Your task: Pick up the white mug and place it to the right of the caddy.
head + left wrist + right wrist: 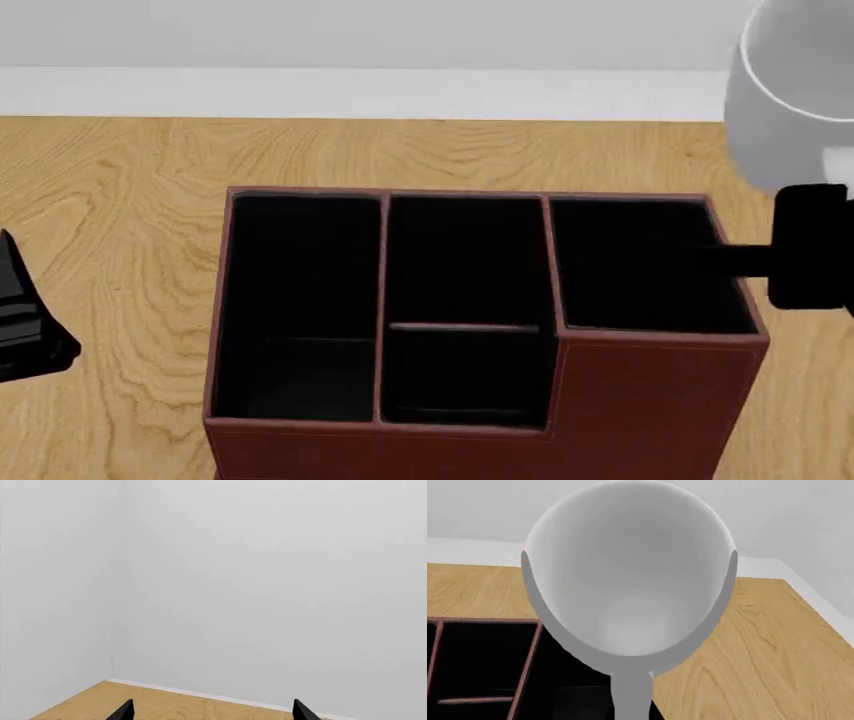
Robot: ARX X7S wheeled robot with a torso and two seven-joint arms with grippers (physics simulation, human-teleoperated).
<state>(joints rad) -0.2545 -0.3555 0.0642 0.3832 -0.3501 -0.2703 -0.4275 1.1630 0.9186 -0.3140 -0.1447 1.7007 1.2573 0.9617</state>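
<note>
White mug (787,100) aloft by caddy's (641,410) right end, four black compartments

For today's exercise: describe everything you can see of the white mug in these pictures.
The white mug is plain, glossy and looks ceramic, empty inside, its handle pointing toward the right wrist camera. In the head view it hangs lifted at the right edge, above and beyond the caddy, partly cut off. The right hand appears to grip it, though the contact itself is hidden.

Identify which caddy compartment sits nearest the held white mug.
The raised right-hand compartment of the caddy; the white mug hangs beside it, while the other three compartments lie further left.
</note>
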